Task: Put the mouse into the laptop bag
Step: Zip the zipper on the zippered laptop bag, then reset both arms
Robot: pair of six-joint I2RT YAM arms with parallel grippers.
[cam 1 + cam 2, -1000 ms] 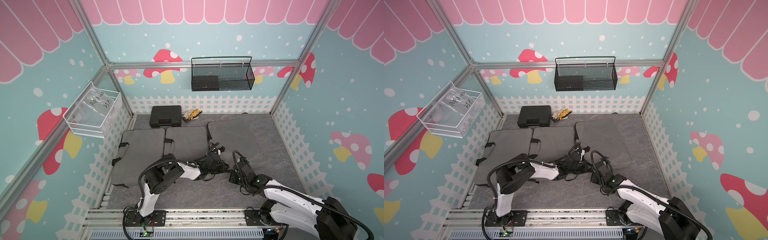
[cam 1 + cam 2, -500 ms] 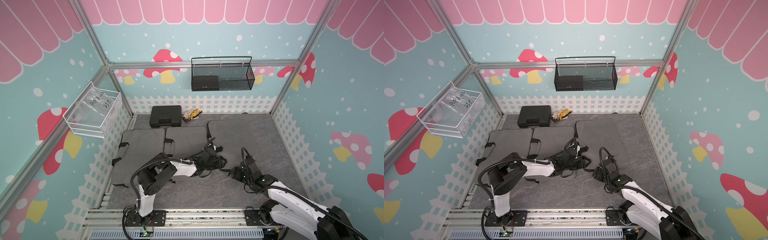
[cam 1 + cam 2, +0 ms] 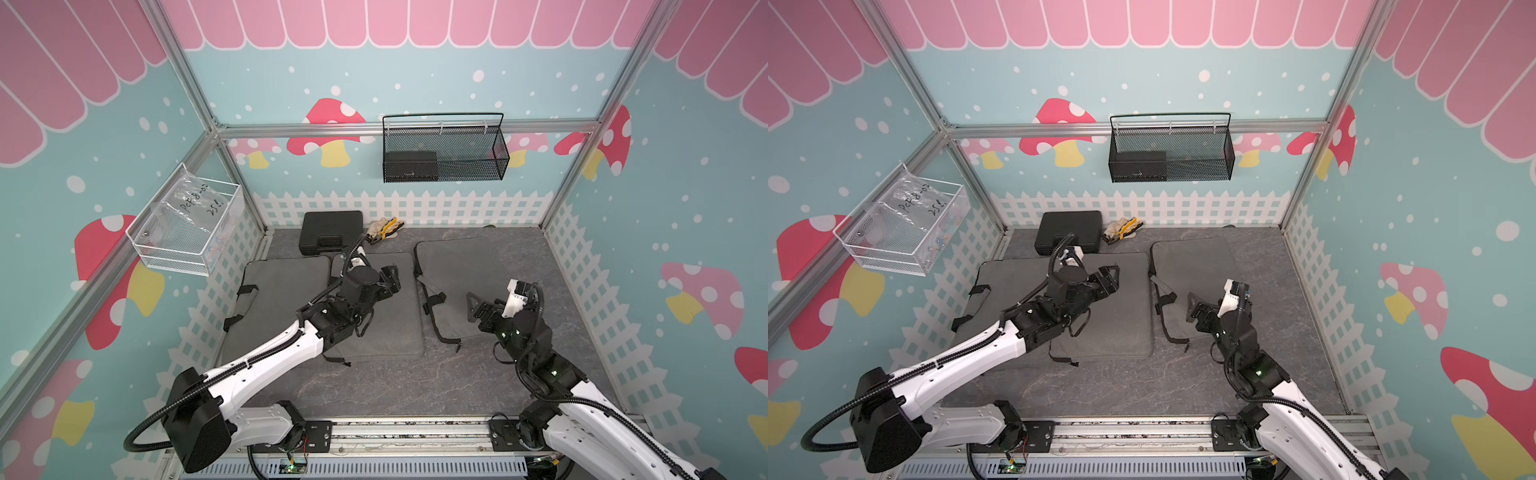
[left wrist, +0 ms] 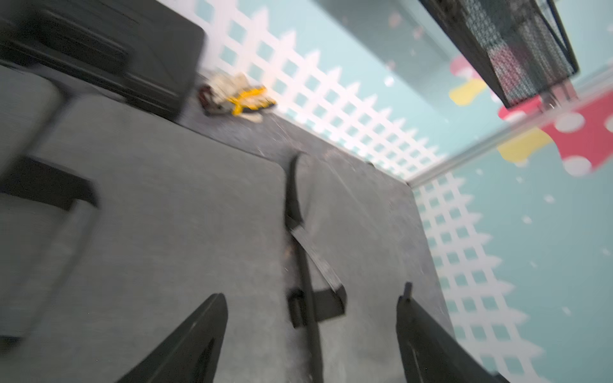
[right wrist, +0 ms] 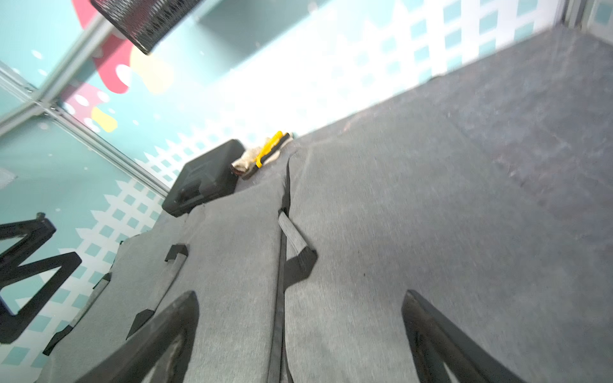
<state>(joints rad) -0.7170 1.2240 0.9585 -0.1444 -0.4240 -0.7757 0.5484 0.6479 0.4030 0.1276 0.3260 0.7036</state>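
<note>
Three grey laptop bags lie flat side by side: left (image 3: 282,286), middle (image 3: 390,328) and right (image 3: 457,262). No mouse shows in any view. My left gripper (image 3: 391,277) (image 3: 1109,277) hovers over the middle bag, open, with nothing between its fingers; in the left wrist view the left gripper (image 4: 311,293) looks down on the gap between the middle and right bags and a black strap (image 4: 318,305). My right gripper (image 3: 478,311) (image 3: 1197,311) hangs open and empty over the near left part of the right bag, and the right gripper (image 5: 300,293) straddles the same gap.
A black hard case (image 3: 331,230) and a yellow-handled tool on a cloth (image 3: 384,229) lie by the back fence. A black mesh basket (image 3: 442,149) hangs on the back wall and a white wire basket (image 3: 187,226) on the left wall. Bag straps (image 3: 434,320) trail between the bags.
Both grippers were shut close together at the gap between the middle and right bags. Both have opened and drawn apart and upward: the left over the middle bag, the right toward the right.
</note>
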